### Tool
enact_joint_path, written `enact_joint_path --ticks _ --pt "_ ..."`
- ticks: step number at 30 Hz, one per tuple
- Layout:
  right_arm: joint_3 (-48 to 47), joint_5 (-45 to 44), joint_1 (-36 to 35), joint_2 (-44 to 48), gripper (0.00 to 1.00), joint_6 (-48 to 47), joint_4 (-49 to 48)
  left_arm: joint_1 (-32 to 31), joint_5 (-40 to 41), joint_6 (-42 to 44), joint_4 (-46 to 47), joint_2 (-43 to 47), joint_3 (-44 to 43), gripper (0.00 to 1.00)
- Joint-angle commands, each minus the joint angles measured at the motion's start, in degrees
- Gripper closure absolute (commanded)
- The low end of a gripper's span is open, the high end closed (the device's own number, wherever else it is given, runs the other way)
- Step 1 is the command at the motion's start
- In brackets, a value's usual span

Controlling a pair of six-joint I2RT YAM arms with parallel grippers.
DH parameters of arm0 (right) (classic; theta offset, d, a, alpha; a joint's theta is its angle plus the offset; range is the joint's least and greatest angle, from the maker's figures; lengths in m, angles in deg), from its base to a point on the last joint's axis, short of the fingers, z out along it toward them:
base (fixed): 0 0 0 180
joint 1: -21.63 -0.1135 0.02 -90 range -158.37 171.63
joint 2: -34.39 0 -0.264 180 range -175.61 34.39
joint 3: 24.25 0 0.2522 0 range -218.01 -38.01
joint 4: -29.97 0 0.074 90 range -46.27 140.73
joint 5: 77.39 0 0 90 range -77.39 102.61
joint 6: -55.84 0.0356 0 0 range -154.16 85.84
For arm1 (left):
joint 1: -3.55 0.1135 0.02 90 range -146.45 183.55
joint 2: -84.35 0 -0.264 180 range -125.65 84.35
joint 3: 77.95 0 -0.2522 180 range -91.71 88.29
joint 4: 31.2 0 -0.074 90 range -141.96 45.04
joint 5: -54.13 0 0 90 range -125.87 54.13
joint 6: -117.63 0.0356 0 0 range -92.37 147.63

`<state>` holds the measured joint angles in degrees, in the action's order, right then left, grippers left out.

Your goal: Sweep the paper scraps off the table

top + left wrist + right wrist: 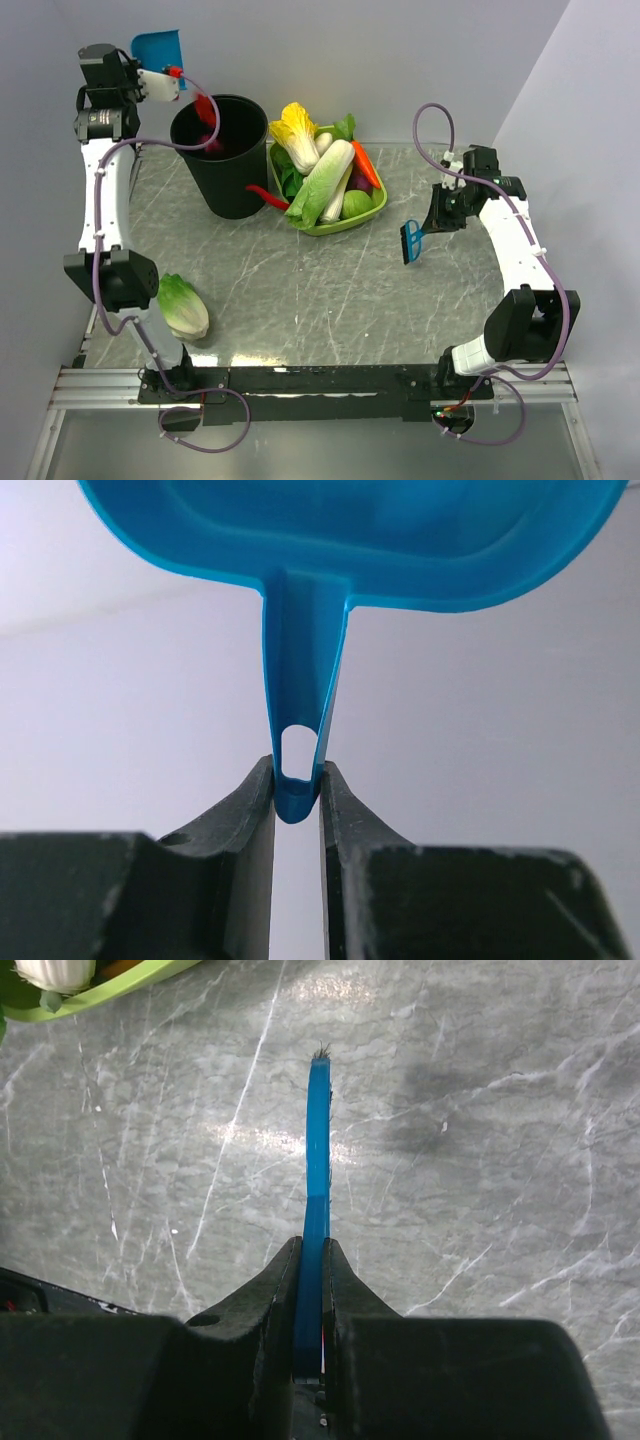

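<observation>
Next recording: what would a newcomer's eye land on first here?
The left pincer holds a bright blue plastic dustpan raised above the tall black bucket at the back left of the grey marbled table, with red paper scraps at the bucket's mouth. On the right, the right pincer grips a slim blue brush over the tabletop.

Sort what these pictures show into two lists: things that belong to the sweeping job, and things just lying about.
Belonging to the job: paper scraps at the black bin; dustpan in the left gripper; brush in the right gripper; table.
Just lying about: green tray of vegetables; chili pepper; lettuce head.
</observation>
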<state>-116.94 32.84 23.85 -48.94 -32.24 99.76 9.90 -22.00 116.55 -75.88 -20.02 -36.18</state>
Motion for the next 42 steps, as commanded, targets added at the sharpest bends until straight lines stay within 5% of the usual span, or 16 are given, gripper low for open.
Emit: enact_joint_path --ticks 1,8,17,23,27,30,35,42 --pt "0.63 0.69 0.77 2.38 1.00 0.90 -1.63 0.15 -1.55 14.78 10.08 -2.31 -7.27 0.99" --pt "1.59 0.78 1.65 3.08 1.00 0.73 -1.71 1.12 -5.87 20.67 23.44 -2.50 -3.61 0.99" --pt "1.95 1.30 2.09 3.09 1.00 1.07 -1.54 1.12 -2.62 12.51 23.71 -0.04 -0.26 0.99" --pt "1.77 1.39 2.09 2.91 1.00 1.16 -1.63 -2.83 -2.61 -8.20 13.35 6.62 3.69 0.99" --pt "1.68 1.57 2.18 2.82 1.00 1.16 -1.45 -3.71 -9.81 -35.32 -2.10 8.92 1.86 0.99" --pt "1.33 1.22 2.18 3.00 1.00 1.08 -1.01 -5.20 -18.33 -46.86 -6.78 13.13 4.92 0.99" --pt "0.28 1.92 2.18 2.91 1.00 0.37 -0.49 -12.31 -32.03 -50.17 -10.98 23.67 17.21 0.99" --pt "-11.31 2.36 2.00 -2.27 1.00 -8.14 0.31 -28.47 -37.85 -45.33 -28.83 27.91 26.63 0.99"
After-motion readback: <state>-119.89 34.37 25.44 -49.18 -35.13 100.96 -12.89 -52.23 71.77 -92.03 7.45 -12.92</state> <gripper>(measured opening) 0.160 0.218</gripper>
